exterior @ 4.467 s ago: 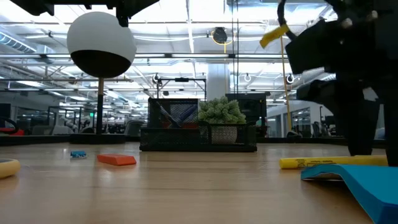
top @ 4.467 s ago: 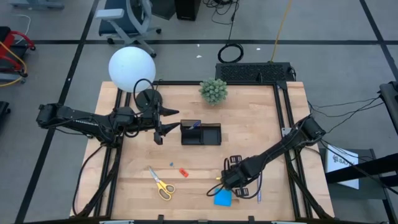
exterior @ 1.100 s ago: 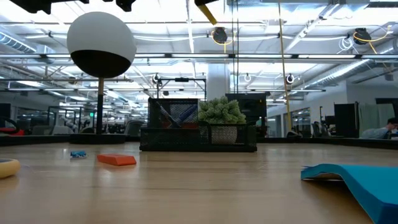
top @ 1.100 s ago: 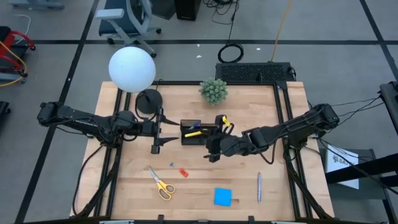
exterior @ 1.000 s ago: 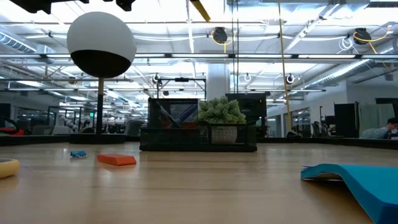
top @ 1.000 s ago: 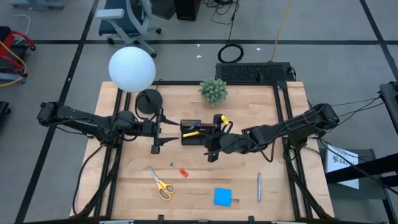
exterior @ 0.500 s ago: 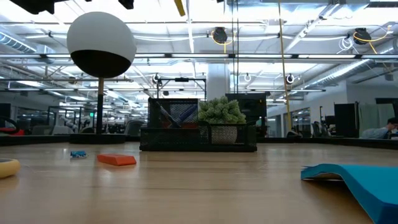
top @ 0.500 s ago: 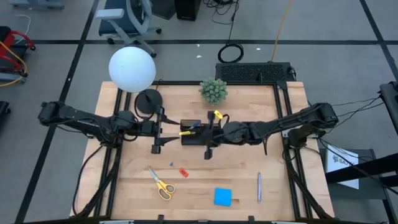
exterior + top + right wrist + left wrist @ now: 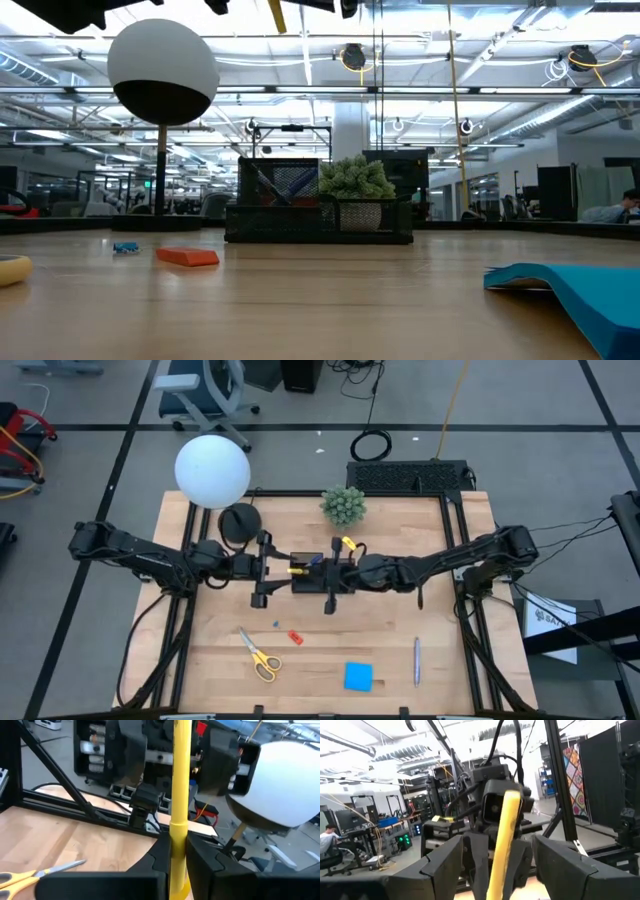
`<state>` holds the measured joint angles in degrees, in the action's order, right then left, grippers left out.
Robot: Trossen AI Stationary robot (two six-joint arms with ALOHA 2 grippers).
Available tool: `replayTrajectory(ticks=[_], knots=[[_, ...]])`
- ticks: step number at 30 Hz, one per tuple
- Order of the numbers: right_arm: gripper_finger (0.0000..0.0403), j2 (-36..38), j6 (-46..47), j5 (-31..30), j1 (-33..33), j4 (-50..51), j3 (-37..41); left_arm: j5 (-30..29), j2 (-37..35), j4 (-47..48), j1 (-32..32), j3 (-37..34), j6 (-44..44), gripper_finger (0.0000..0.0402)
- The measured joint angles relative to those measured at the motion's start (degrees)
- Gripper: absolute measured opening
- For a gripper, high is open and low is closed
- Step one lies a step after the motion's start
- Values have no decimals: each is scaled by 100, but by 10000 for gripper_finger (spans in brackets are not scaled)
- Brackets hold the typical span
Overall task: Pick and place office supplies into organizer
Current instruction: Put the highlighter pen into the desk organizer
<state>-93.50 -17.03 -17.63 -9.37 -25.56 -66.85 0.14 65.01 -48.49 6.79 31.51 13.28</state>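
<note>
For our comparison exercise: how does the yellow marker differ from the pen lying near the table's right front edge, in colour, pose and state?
The yellow marker is bright yellow; the pen is a pale blue-grey.
The marker is clamped in the right end effector above the organizer; the pen lies flat and untouched on the table.
The marker is beside the left end effector; the pen is far from both arms.
Both are slim writing tools.

One camera is hanging above, looking straight down on the whole table (image 9: pixel 400 660). Another is sitting at tabletop height, looking level across the wood toward the black tray (image 9: pixel 320 225) and the room behind. Each wrist camera is looking forward past its own fingers, close up, facing the other arm across the tray. Both are catching the same yellow pen (image 9: pixel 180 780), and the overhead camera is showing it (image 9: pixel 347 544) over the tray too.
</note>
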Motion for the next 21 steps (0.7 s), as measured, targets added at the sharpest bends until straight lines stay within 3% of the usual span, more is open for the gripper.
replayTrajectory(ticks=[12, 21], knots=[[29, -185, 90, 153, 3, -485, -2, 4, -16, 17, -39, 0, -145, 232], [30, -185, 135, 153, 3, -544, -4, 343, -25, -99, -39, -1, -16, 85]])
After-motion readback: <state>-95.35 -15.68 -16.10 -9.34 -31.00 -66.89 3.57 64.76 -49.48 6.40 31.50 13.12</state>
